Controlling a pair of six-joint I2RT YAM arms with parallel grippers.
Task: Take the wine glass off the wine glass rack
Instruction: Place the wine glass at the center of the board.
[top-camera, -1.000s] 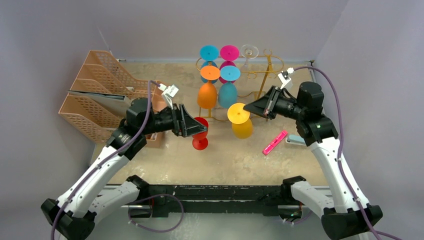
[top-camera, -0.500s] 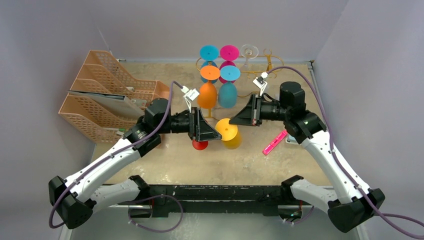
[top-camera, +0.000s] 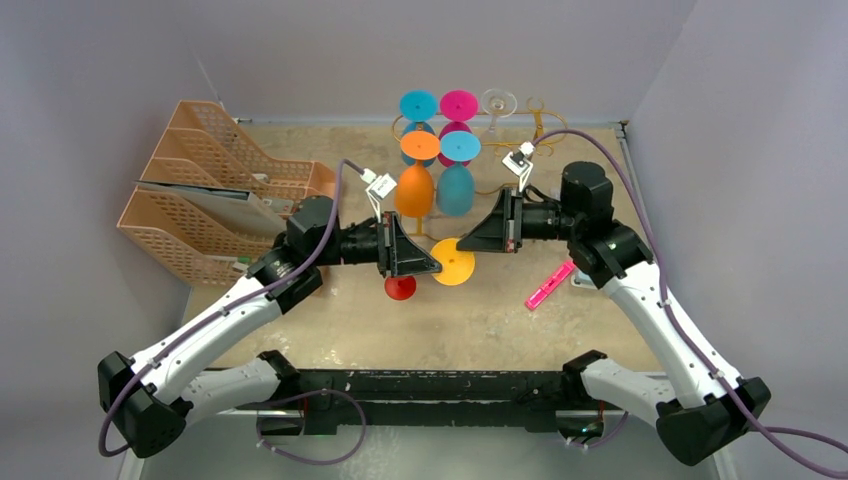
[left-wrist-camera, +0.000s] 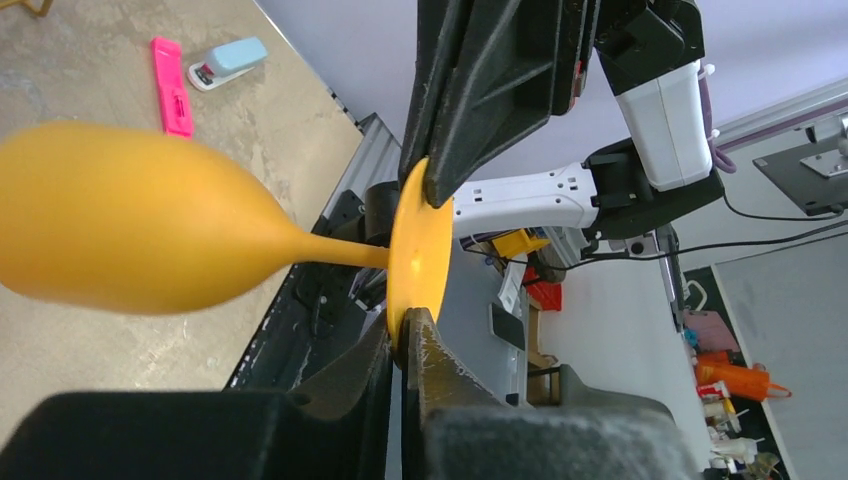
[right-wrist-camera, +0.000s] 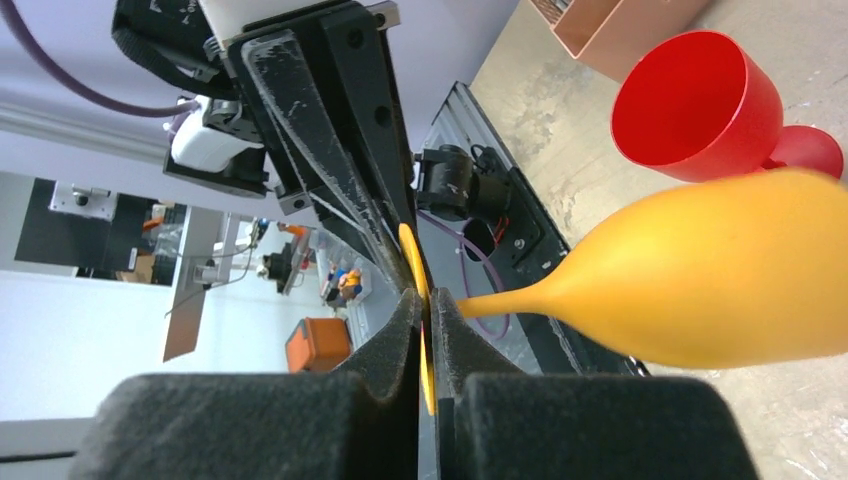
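Top view, wine glass (top-camera: 453, 262): it is hanging clear of the wine glass rack (top-camera: 541, 128), nearer the arms, between the two grippers.
Top view, pointing: the yellow foot disc is facing the camera and hiding the bowl, so the long axis is running away from the lens, foot up and bowl down.
Top view, left gripper (top-camera: 432, 268): it is reaching in from the left and meeting the foot's left edge.
Top view, right gripper (top-camera: 468, 245): it is coming in from the right onto the foot's upper edge.
Top view, neighbours: a red glass (top-camera: 400, 288) is lying just beside the left gripper, and a pink bar (top-camera: 550, 284) is lying well to the right on the table (top-camera: 340, 320).
Left wrist, pointing: the stem is running sideways across the picture, bowl (left-wrist-camera: 130, 230) to the left over the table, foot to the right.
Left wrist, left gripper (left-wrist-camera: 407, 325): it is clenching the foot's lower rim, fingers pressed tight on the thin disc.
Left wrist, right gripper (left-wrist-camera: 432, 180): it is biting the same disc from above.
Right wrist, pointing: the bowl (right-wrist-camera: 720, 270) is lying to the right and the foot is sitting edge-on at centre.
Right wrist, right gripper (right-wrist-camera: 430, 305): it is pinching the foot's rim, both fingers on it.
Right wrist, left gripper (right-wrist-camera: 395, 250): it is gripping the opposite edge of the foot.
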